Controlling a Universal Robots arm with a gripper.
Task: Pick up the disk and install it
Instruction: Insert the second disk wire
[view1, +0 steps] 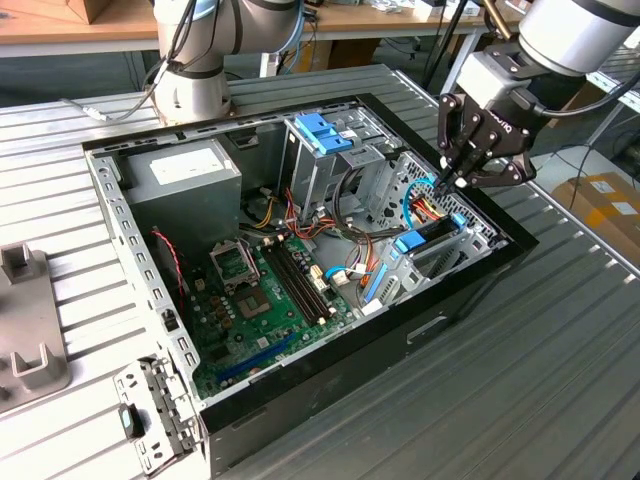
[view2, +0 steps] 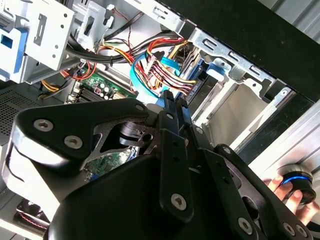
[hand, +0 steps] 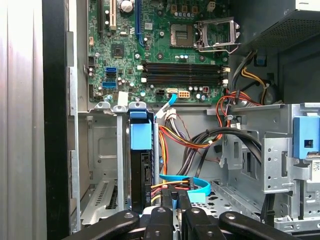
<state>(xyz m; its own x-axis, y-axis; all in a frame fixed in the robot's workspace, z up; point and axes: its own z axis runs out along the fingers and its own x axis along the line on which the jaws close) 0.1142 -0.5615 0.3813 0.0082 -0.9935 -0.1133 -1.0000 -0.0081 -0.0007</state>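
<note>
Arm reaches in from the exterior view's right, wrist tilted down over the open computer case (view1: 300, 380), gripper (view1: 447, 180) hanging above the drive cage (view1: 440, 245) at the case's right end. Fingers (view2: 172, 107) nearly closed, tips right at a bundle of coloured wires (view2: 167, 75) and a blue flat cable (hand: 187, 182); nothing clearly pinched between them. The disk (hand: 141, 165) sits on edge in a slot of the drive cage, blue carrier tab (hand: 140, 135) at its end, just beside and below the fingertips, not touching as far as I can tell. In the exterior view the disk's blue rail (view1: 428, 236) shows in the cage under the gripper. A grey power supply (view1: 185, 170) carries a white label, print unreadable. A person's fingers (view2: 282, 192) rest on a blue-lit knob (view2: 297, 182).
</note>
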